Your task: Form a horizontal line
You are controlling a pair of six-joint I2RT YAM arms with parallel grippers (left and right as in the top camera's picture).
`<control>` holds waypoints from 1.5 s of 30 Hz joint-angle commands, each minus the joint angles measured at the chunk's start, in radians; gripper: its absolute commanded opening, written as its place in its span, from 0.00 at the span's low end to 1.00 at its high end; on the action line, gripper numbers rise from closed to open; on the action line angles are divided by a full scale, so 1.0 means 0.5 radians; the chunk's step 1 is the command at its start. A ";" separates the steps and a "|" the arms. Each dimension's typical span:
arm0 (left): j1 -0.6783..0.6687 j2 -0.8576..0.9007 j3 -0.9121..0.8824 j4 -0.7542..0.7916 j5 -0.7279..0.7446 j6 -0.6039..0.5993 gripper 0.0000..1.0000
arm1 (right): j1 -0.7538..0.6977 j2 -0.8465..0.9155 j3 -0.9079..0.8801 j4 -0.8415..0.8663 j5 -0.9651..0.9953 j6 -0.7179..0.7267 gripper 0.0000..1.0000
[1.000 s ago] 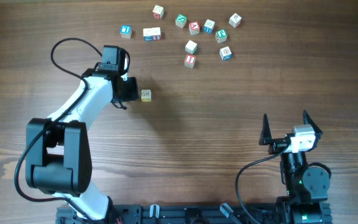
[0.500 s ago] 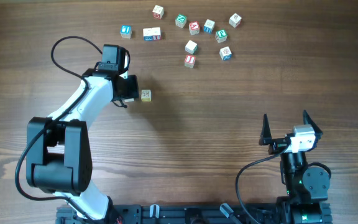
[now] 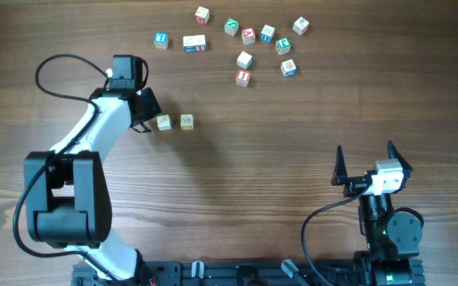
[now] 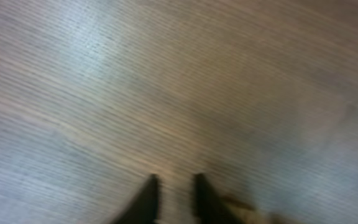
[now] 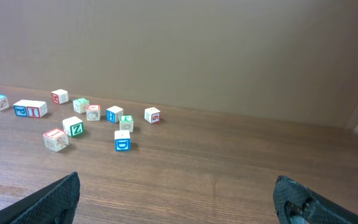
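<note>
Row so far: the horizontal line (image 3: 187,121) stands at two pale cubes on the counter (image 3: 293,175), side by side with a slim gap between them, left of centre in the overhead view.
Long axis: left to right across the overhead view, so a new cube belongs at either open end.
Left claw (image 3: 146,111): just beside the row's left-end cube (image 3: 164,121), up and to its left, not touching it.
Left claw's grip: nothing is held. The left wrist view shows two dark tips close together with a sliver of bare wood between, too blurred to tell whether it is fully clenched.
Loose cubes: scattered along the far edge, well apart from the row, among them a blue-faced cube (image 3: 161,39) almost straight beyond the left claw and a red-faced cube (image 3: 242,77) beyond the row's right end.
Right claw (image 3: 365,159): spread wide and empty, parked at the near right, well apart from every cube.
Nearer arm: the left, by a clear margin, for both the row and the blue-faced cube.
Judgement: the next pick likely means reaching away from the row toward the far edge.
</note>
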 commanded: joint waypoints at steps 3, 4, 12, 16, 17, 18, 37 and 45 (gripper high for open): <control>0.017 0.026 -0.015 -0.147 0.210 0.009 0.04 | -0.010 -0.014 -0.002 0.007 -0.026 -0.021 1.00; 0.017 0.026 -0.015 -0.143 0.241 0.008 0.04 | -0.010 -0.014 -0.002 0.007 -0.026 -0.021 1.00; 0.015 0.026 -0.015 -0.102 0.461 0.168 0.04 | -0.010 -0.014 -0.002 0.007 -0.026 -0.021 1.00; 0.014 0.026 -0.015 -0.101 0.462 0.168 0.04 | -0.010 -0.014 -0.002 0.007 -0.025 -0.021 1.00; 0.014 0.026 -0.015 -0.094 0.462 0.168 0.04 | -0.010 -0.014 -0.002 0.008 -0.026 -0.021 1.00; 0.014 0.026 -0.015 -0.076 0.462 0.168 0.04 | -0.010 -0.014 -0.002 0.008 -0.025 -0.021 1.00; 0.014 0.026 -0.015 -0.050 0.462 0.158 0.04 | -0.010 -0.014 -0.002 0.007 -0.025 -0.021 1.00; 0.014 0.026 -0.015 -0.053 0.462 0.158 0.04 | -0.010 -0.014 -0.002 0.008 -0.026 -0.021 1.00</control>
